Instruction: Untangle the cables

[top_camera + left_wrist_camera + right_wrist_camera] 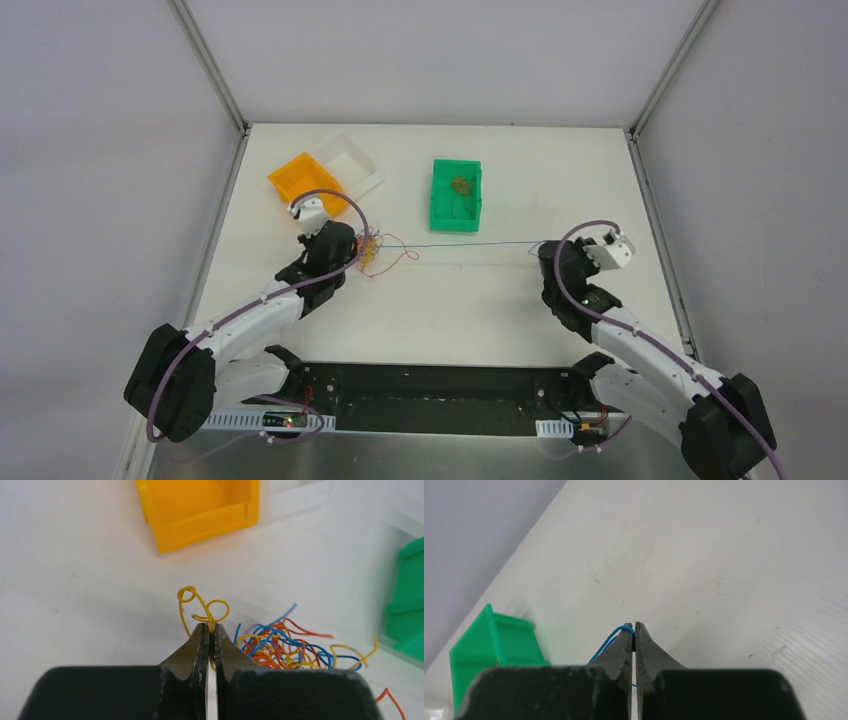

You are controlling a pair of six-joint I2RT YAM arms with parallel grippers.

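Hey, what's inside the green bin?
A small brownish-yellow wire clump lies inside the green bin, toward its far end. Anything beneath the clump is covered; both wrist views miss the interior.

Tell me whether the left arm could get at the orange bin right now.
Probably yes: the orange bin sits just beyond the left tool with only table between. That tool is shut on a yellow wire, though, so it is not free to grasp.

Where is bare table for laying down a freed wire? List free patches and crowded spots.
Free: the strip between the taut blue wire and the black base plate; also the far-right corner beside the green bin. Crowded: the far left, around the orange bin, clear bin and wire tangle.
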